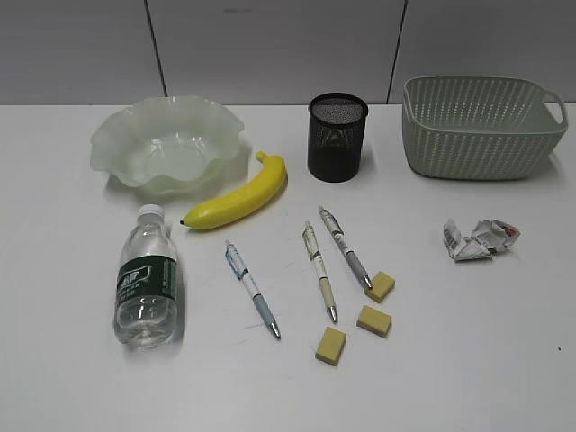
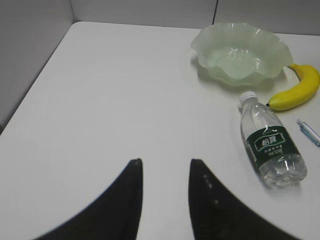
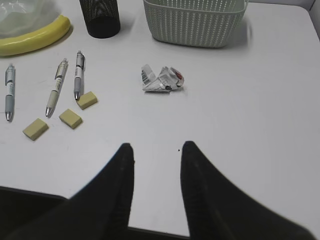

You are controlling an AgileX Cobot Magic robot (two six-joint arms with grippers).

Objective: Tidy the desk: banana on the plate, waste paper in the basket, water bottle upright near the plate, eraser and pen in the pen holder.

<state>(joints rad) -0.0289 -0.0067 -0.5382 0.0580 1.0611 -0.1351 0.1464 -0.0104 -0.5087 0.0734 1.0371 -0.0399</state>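
A lab-style test bench — plain white desk [image 1: 504, 360], grey panelled wall behind.

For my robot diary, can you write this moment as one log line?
left hand open | right hand open | banana beside plate | bottle lying down
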